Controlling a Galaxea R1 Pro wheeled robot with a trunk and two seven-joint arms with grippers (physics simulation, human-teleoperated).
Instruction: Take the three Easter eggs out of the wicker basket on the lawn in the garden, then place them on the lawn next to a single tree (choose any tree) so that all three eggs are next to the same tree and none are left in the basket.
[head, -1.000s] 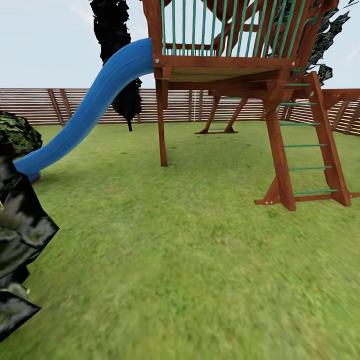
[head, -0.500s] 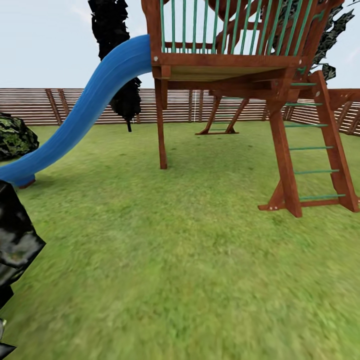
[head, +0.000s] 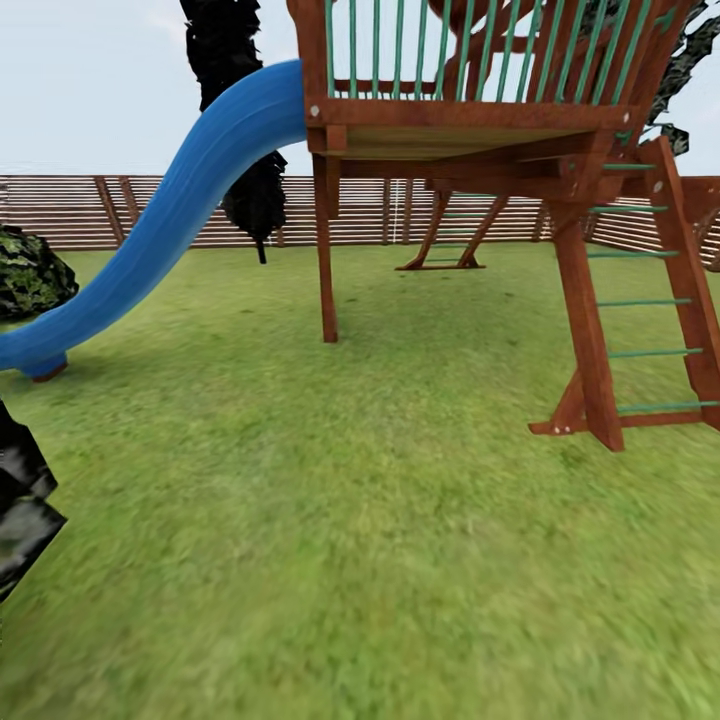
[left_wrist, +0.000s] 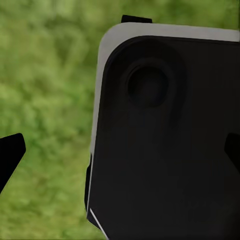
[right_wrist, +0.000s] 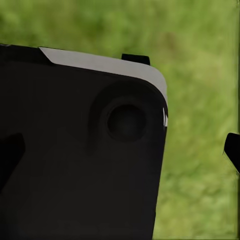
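Since a second earlier, whole head view shifted: camera moved, playset (head: 480, 150) now larger and further right, dark blocky foliage (head: 20, 500) at the left edge slid mostly out of frame. Nothing in the garden itself seen to move.

Open lawn (head: 350, 520) spread wide and unobstructed through the foreground and middle. Bounded on the right by the playset's ladder (head: 650, 300) and its braced post (head: 590, 340), on the left by the foot of the blue slide (head: 170, 220) and a round dark bush (head: 30, 272). Clear passage under the raised deck, between the posts. Brown slatted fence (head: 150, 210) closed off the far side, with a black tree (head: 245, 130) standing before it. Eggs and basket nowhere among these.

Left wrist view: black fingertips (left_wrist: 10, 155) at the picture's sides, dark robot body panel (left_wrist: 165, 140) between, grass behind. Right wrist view much the same, fingertips (right_wrist: 233, 150) at both sides. Whether either gripper was spread or closed, or carrying anything: could not tell.
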